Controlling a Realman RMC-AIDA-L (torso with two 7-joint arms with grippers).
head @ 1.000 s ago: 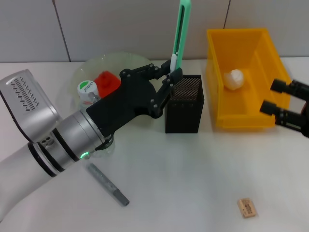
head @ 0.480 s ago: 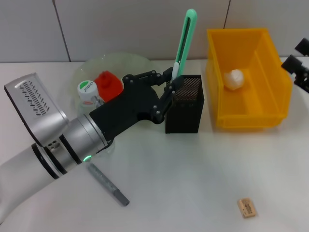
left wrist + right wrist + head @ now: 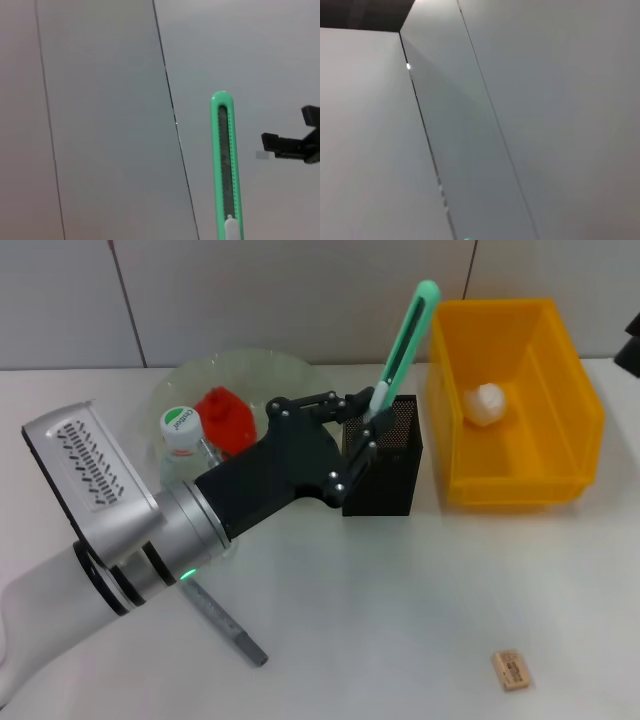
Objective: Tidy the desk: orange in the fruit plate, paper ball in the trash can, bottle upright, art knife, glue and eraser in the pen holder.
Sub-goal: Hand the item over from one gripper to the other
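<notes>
A: What lies nearest the robot?

B: A small tan rectangular eraser (image 3: pixel 511 670) with dark print too small to read, flat on the white desk (image 3: pixel 420 600) near its front edge. To the left, a grey glue stick (image 3: pixel 224 621) lies flat and at an angle, partly under the left arm.

A: And the left gripper (image 3: pixel 368 428)?

B: Its black fingers are clenched on the green plastic art knife (image 3: pixel 402 345) at the knife's lower end, right over the black mesh pen holder (image 3: pixel 385 455). The knife leans toward the right, its tip high above the holder's rim. The left wrist view shows its dark slot and white slider against the grey wall.

A: Any writing?

B: The clear plastic bottle (image 3: pixel 184 445) stands upright beside the arm; its green and white cap carries a word I cannot read for certain.

A: Farther back?

B: A red-orange fruit (image 3: pixel 224 412) rests in the round clear glass fruit plate (image 3: pixel 250 371). To the right, 1 white paper ball (image 3: pixel 485 404) lies inside the yellow plastic bin (image 3: pixel 512 400), which stands just beside the holder with a narrow gap between.

A: Open room?

B: The middle of the desk, between the eraser and the holder.

A: The right gripper (image 3: pixel 631 350)?

B: Only a dark piece shows at the right edge; its jaws stand open.
</notes>
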